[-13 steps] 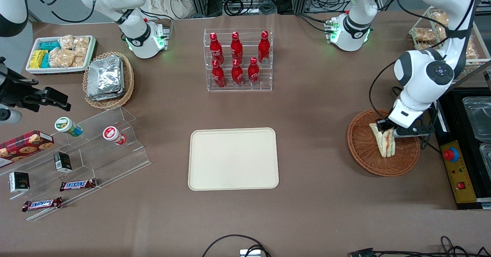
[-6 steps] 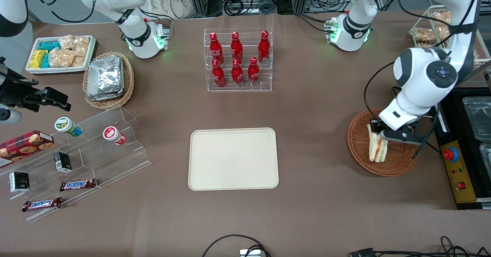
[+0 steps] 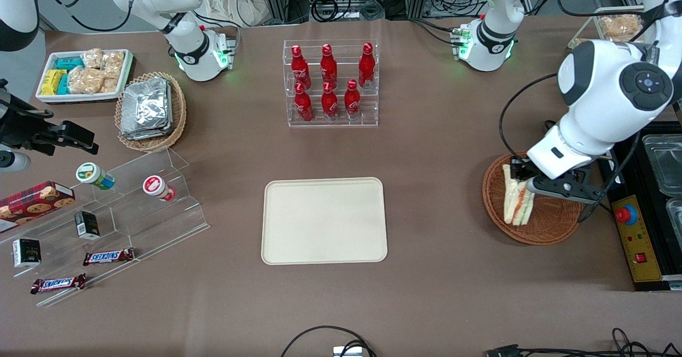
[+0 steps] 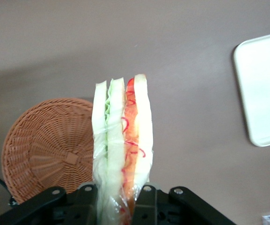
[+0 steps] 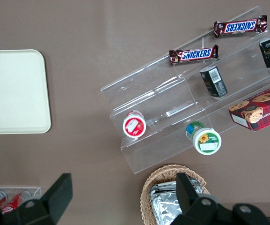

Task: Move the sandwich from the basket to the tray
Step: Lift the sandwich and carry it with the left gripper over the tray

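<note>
Sandwich, clear-wrapped white wedge pinched at one end by gripper above reddish-brown wicker basket; slick wrap risks slipping before cream tray.

1. "SNICKERS" reads in white panels on two brown candy bars on the clear tiered stand.
2. Red bottles carry white script, too small to read.
</note>
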